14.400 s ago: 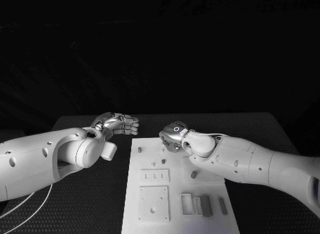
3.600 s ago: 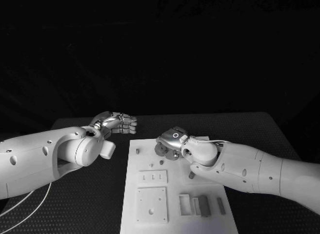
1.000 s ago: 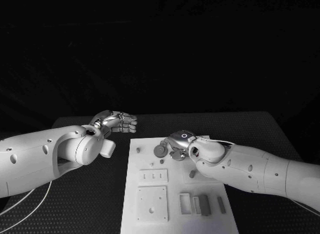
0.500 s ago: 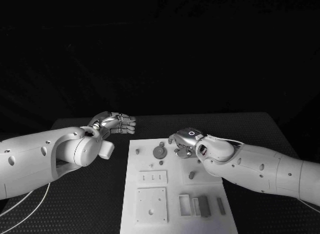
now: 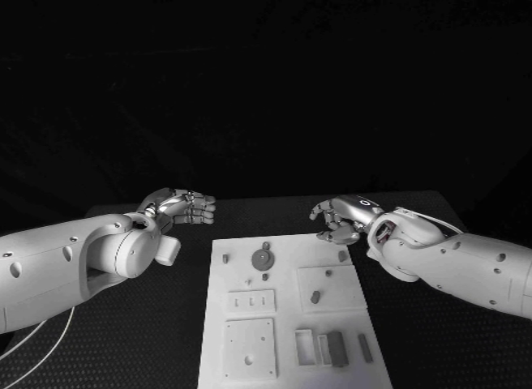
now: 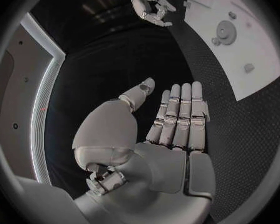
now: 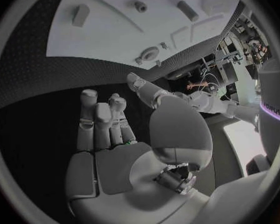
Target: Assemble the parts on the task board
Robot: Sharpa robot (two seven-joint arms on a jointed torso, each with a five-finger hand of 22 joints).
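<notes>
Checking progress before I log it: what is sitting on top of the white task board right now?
On the task board lie a round disc, small pegs, a slotted block, a square plate and upright bars. Neither hand covers it; both hang beyond its far end.

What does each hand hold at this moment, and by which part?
Nothing is held. The left hand and the right hand both show bare palms, fingers side by side, beside the task board.

- The silver many-fingered left hand (image 6: 168, 117) is empty, with fingers straight and side by side above the black table (image 6: 115, 59).
- The white flat task board (image 6: 239, 40) carries a round grey disc part (image 6: 226, 32).
- The silver right hand (image 6: 149, 2) hangs near the board's edge.
</notes>
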